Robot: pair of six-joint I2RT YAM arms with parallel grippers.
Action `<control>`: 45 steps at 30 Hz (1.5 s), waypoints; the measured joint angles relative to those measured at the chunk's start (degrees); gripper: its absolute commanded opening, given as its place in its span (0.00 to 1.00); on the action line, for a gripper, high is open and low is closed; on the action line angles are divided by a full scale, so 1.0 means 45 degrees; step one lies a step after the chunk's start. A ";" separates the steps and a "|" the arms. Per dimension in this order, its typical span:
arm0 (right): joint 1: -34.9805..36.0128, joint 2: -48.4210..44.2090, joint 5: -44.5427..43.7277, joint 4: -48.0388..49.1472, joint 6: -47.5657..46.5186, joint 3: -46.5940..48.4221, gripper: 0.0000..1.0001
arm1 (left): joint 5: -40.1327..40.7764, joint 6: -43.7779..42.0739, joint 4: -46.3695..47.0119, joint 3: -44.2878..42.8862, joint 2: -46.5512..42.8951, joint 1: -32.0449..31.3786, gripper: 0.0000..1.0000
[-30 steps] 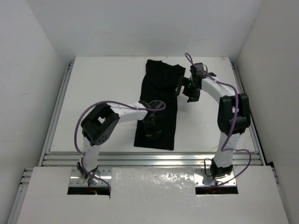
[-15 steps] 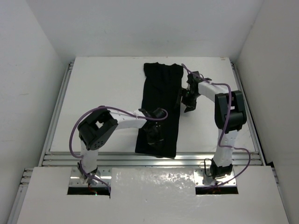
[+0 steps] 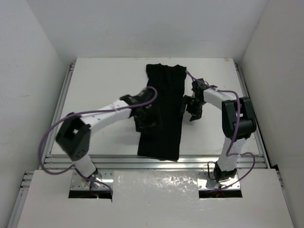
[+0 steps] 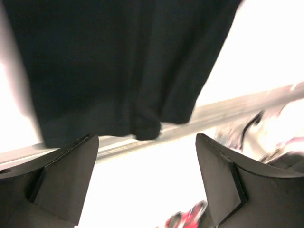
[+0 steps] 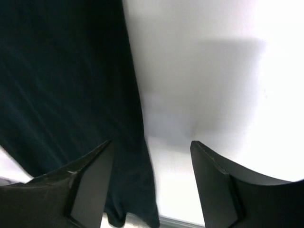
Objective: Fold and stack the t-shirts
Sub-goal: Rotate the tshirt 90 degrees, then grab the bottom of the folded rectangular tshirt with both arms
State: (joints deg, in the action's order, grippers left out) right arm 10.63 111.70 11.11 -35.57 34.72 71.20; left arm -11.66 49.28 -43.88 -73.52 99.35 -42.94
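The black t-shirt (image 3: 167,95) lies flat on the white table (image 3: 104,80) as a long narrow strip running from the far edge to the near edge. My left gripper (image 3: 149,123) hovers over the strip's left side around mid-length. In the left wrist view the left gripper (image 4: 146,142) is open with nothing between the fingers, and the t-shirt (image 4: 118,61) with its hem lies ahead. My right gripper (image 3: 190,111) sits just off the strip's right edge. It is also open (image 5: 151,145), with the t-shirt's (image 5: 61,85) edge below its left finger.
Metal rails (image 3: 118,161) run along the table's near edge, also showing as a rail (image 4: 237,104) past the shirt's hem. White walls close in the table on the left, right and far sides. Purple cables loop off both arms.
My left gripper has opened, let go of the shirt near its hem and pulled back toward the strip's middle, its arm swinging left. The right gripper has shifted slightly nearer along the right edge.
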 measured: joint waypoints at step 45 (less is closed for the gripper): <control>0.3701 -0.7752 0.4371 0.8252 0.5683 -1.2599 0.09 | -0.2905 -0.1166 0.3643 0.8092 -0.1880 0.2409 0.08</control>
State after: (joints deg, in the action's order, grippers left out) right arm 27.29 76.82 30.79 1.56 60.29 14.50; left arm -24.73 44.03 -27.49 -37.10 90.89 -32.10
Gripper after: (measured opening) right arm 0.151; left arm 0.167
